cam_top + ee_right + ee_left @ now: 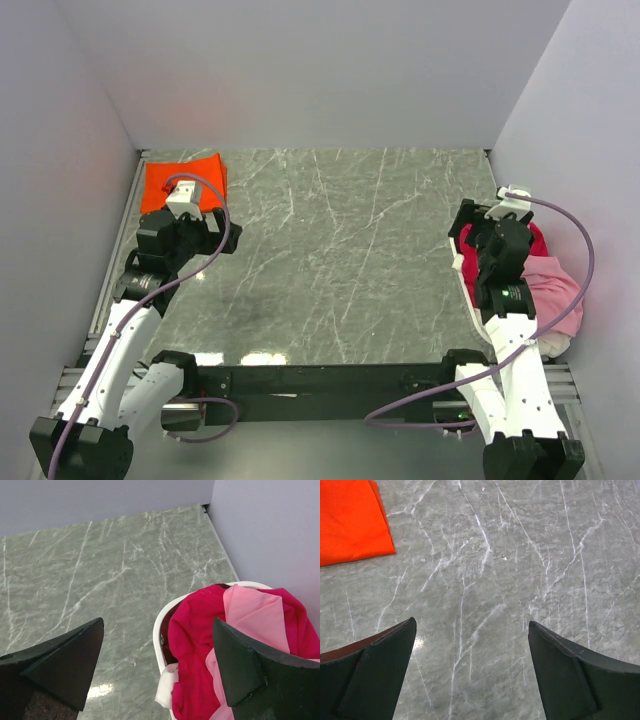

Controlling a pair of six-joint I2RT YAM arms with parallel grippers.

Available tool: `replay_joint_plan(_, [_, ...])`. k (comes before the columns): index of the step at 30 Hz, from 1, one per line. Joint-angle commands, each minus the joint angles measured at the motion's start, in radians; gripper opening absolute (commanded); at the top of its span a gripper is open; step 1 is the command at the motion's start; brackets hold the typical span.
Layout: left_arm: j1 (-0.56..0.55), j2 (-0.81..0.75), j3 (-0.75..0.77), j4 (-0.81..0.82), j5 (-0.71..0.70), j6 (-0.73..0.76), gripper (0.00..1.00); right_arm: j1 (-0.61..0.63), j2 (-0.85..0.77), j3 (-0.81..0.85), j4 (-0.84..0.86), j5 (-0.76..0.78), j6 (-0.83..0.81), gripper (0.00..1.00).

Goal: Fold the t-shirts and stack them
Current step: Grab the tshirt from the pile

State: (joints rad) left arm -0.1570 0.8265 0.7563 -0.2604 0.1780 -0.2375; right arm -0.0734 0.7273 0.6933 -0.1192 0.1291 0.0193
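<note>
A bright orange-red t-shirt, folded square, lies at the far left corner of the table; it also shows in the left wrist view. My left gripper hovers just in front of it, open and empty. A white basket at the right edge holds a crimson t-shirt, a light pink t-shirt and a cream one. My right gripper is open and empty above the basket's left rim. The pink shirt hangs over the basket's side.
The table is grey-green marble, enclosed by pale walls at the back and both sides. A metal rail runs along the left edge. The arm bases and a black bar stand at the near edge.
</note>
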Motion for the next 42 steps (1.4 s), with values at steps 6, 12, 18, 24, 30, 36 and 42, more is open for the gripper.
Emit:
replay_joint_plan(6, [-0.004, -0.015, 0.006, 0.018, 0.014, 0.004, 0.99, -0.014, -0.02, 0.032, -0.078, -0.25, -0.204, 0.95])
replay_joint_plan(12, [-0.004, -0.026, 0.009, 0.018, 0.025, 0.001, 1.0, -0.014, 0.038, 0.201, -0.344, -0.375, -0.387, 0.96])
replay_joint_plan(18, [-0.004, -0.046, 0.006, 0.02, 0.041, -0.005, 1.0, -0.11, 0.122, 0.328, -0.457, -0.301, -0.354, 0.95])
replay_joint_plan(24, [-0.004, -0.056, 0.009, 0.023, 0.069, -0.009, 0.99, -0.296, 0.24, 0.423, -0.557, -0.362, -0.315, 0.93])
replay_joint_plan(30, [-0.004, -0.056, 0.009, 0.021, 0.074, -0.011, 0.99, -0.341, 0.325, 0.502, -0.701, -0.185, -0.379, 0.84])
replay_joint_plan(36, [-0.004, -0.046, 0.012, 0.023, 0.103, -0.02, 1.0, -0.367, 0.238, 0.427, -0.624, 0.088, -0.499, 0.84])
replay_joint_plan(42, [-0.006, -0.029, 0.008, 0.024, 0.098, -0.022, 0.99, -0.477, 0.291, 0.381, -0.62, 0.04, -0.582, 0.81])
